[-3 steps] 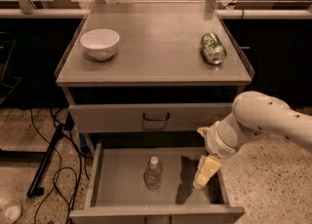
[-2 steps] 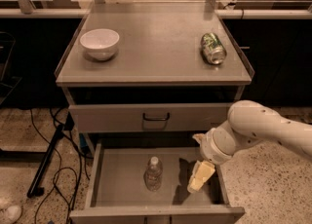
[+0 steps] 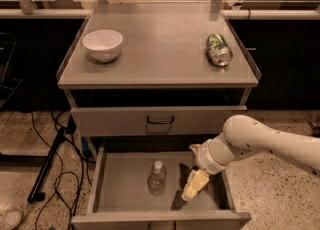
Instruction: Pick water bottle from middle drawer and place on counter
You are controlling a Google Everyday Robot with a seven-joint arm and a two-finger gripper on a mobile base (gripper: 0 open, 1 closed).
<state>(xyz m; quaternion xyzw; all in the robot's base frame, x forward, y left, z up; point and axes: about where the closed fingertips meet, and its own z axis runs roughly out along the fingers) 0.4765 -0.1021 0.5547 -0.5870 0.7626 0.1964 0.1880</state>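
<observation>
The water bottle (image 3: 157, 177), clear with a white cap, stands upright near the middle of the open middle drawer (image 3: 120, 184). My gripper (image 3: 194, 185) hangs inside the drawer just right of the bottle, a short gap away, with its pale fingers pointing down toward the floor of the drawer. It holds nothing. The white arm reaches in from the right. The counter (image 3: 160, 44) is the grey cabinet top above.
A white bowl (image 3: 102, 44) sits on the counter's left and a green-and-silver can (image 3: 219, 50) lies on its right. A shut drawer front with a dark handle (image 3: 160, 120) is above the open drawer. Cables and a black stand lie on the floor to the left.
The arm and gripper have moved left and slightly down inside the drawer, closer to the bottle. The bottle has not moved.
</observation>
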